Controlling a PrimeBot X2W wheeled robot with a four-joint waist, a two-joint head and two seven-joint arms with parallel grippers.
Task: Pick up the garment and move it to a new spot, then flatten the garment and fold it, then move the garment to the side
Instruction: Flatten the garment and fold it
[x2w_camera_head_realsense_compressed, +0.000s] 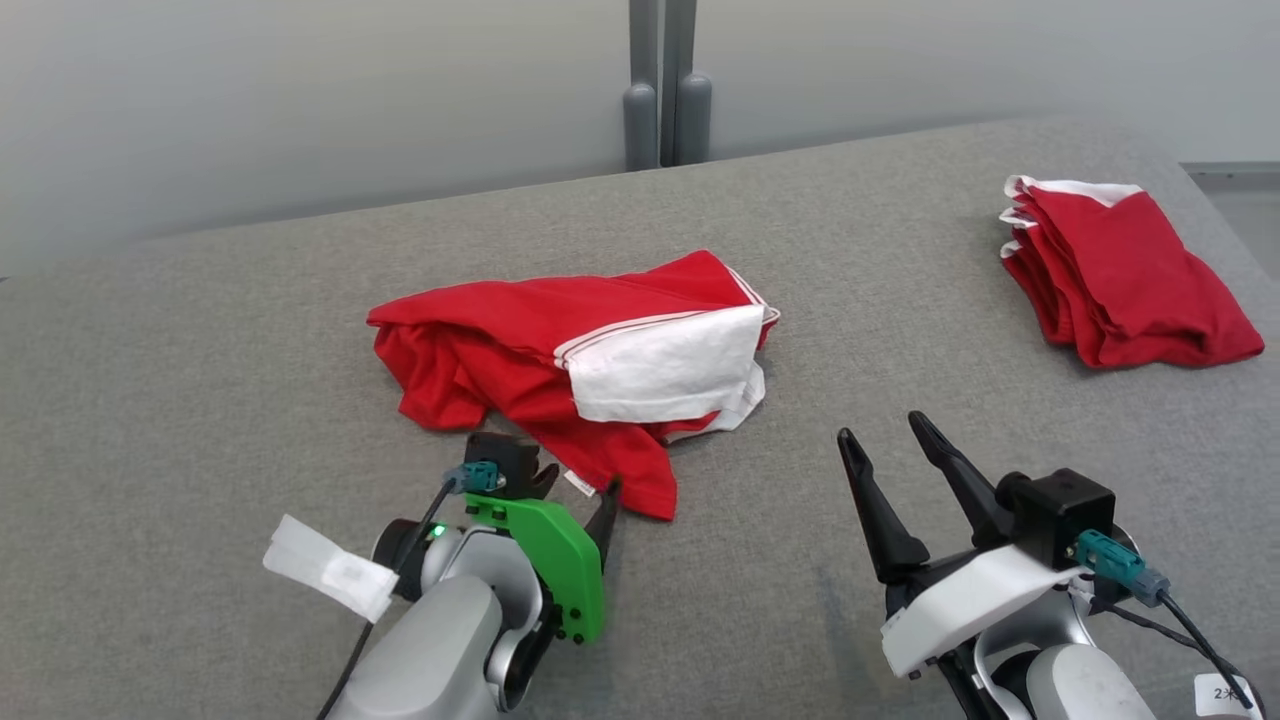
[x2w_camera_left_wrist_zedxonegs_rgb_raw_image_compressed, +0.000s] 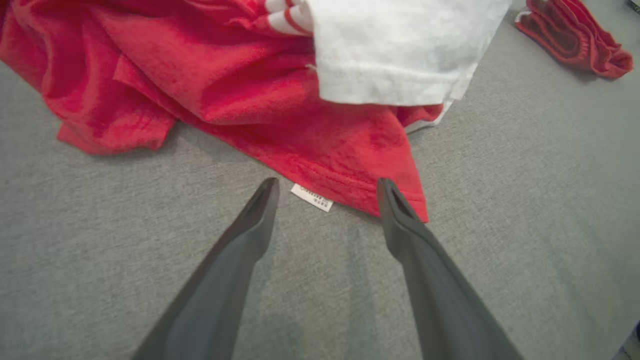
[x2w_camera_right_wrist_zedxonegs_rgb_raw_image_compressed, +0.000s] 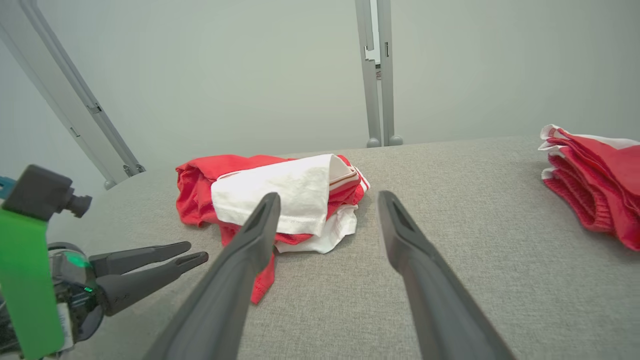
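Mid-counter: crumpled red-and-white garment (x2w_camera_head_realsense_compressed: 560, 370) lying on the grey counter (x2w_camera_head_realsense_compressed: 200, 400), white panel on top
Near hem: left pincer (x2w_camera_left_wrist_zedxonegs_rgb_raw_image_compressed: 327, 186) down low, jaws spread wide, gripping nothing, one finger at the red corner, small white tag (x2w_camera_left_wrist_zedxonegs_rgb_raw_image_compressed: 312, 197) between the tips
Lower right: right pincer (x2w_camera_head_realsense_compressed: 883, 427) wide open too, empty, well apart from the garment
Far right: folded red pile (x2w_camera_head_realsense_compressed: 1120, 270) near the counter's edge
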